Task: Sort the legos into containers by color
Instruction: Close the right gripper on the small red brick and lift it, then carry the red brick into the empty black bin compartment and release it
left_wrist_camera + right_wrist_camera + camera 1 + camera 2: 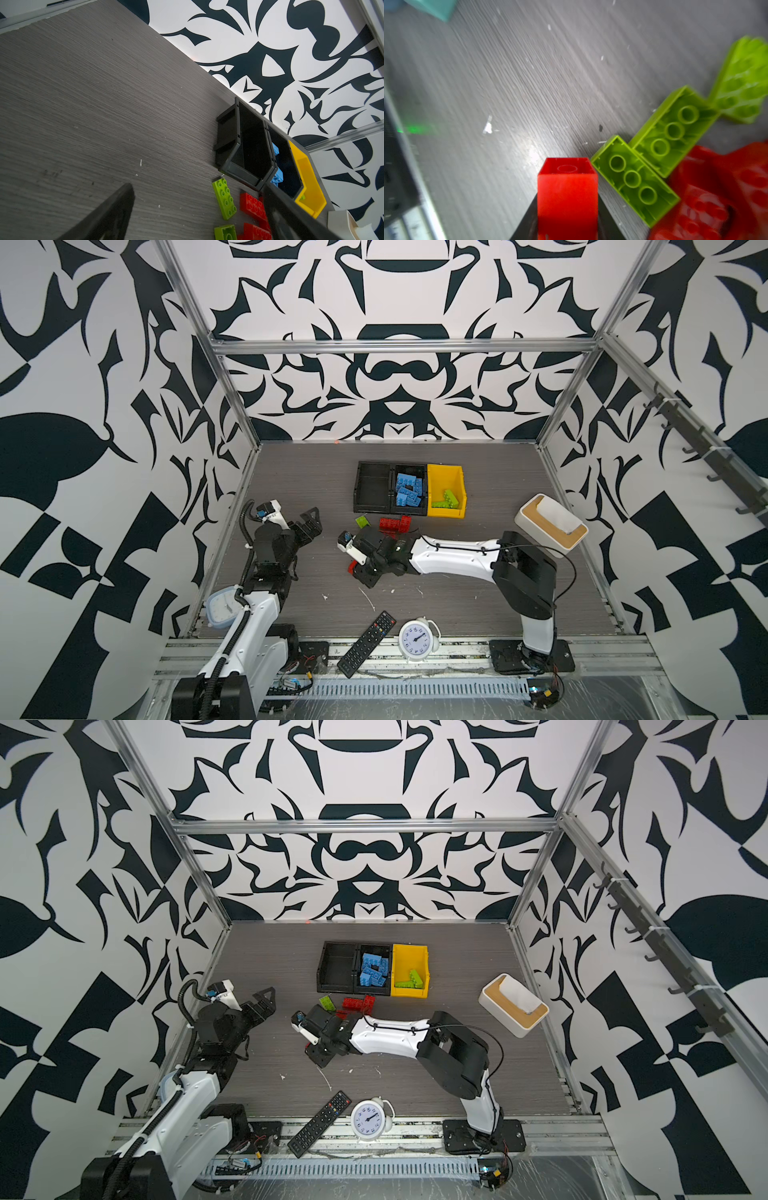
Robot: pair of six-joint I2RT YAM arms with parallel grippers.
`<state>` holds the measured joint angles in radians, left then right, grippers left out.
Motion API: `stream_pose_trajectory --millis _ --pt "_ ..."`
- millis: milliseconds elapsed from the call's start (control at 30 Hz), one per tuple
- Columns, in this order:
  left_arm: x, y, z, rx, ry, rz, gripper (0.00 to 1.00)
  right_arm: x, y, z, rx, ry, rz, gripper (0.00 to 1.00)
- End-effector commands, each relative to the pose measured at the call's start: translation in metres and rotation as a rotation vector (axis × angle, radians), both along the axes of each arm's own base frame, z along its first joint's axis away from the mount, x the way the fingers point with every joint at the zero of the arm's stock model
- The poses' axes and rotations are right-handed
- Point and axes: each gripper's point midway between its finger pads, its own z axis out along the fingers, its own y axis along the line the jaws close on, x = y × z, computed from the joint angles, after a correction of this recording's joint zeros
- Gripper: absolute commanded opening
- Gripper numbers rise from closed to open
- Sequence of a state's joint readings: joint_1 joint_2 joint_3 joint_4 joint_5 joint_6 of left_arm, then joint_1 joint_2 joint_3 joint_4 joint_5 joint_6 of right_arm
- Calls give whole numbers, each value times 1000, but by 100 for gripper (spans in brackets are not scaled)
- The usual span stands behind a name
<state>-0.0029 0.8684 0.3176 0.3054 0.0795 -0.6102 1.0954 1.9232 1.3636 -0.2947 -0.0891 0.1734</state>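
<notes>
Legos [395,524], by colour. Blue bricks [409,489]: in the black bin [409,512] joined to the yellow bin [446,472]. Green bricks [448,499]: several in the yellow bin. Loose green bricks [633,178]: on the worktop [478,580] in front of the bins. Red bricks [359,1004]: loose beside those. Single red brick [568,187]: clamped in my right tool [568,224], near the loose green bricks. My left tool [197,188]: jaws apart, gripping nothing.
</notes>
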Motion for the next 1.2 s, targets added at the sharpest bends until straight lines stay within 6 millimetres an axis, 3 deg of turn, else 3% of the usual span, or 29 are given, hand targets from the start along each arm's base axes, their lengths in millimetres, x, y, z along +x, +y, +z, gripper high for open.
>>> stream_pose_trajectory --millis 0,200,333,567,767,1033,1100,1167 --pt "-3 0 -8 -8 25 0 99 33 5 56 123 -71 -61 33" --pt "-3 0 -9 -9 31 -2 99 107 -9 83 195 -161 -209 32" --pt "-2 -1 -10 -12 35 -8 99 156 -20 89 228 -195 -320 32" --pt "0 -5 -11 -25 40 -26 99 209 -28 89 269 -235 -434 32" --pt "2 -7 -14 -25 58 -36 99 233 -32 75 262 -245 -493 33" --pt "2 -5 -13 -14 51 -29 99 242 -30 64 232 -258 -500 35" --pt "2 -5 -13 -14 51 -29 99 243 -29 63 220 -258 -494 38" --pt "2 -5 -14 -14 55 -30 99 244 -29 64 213 -259 -493 51"
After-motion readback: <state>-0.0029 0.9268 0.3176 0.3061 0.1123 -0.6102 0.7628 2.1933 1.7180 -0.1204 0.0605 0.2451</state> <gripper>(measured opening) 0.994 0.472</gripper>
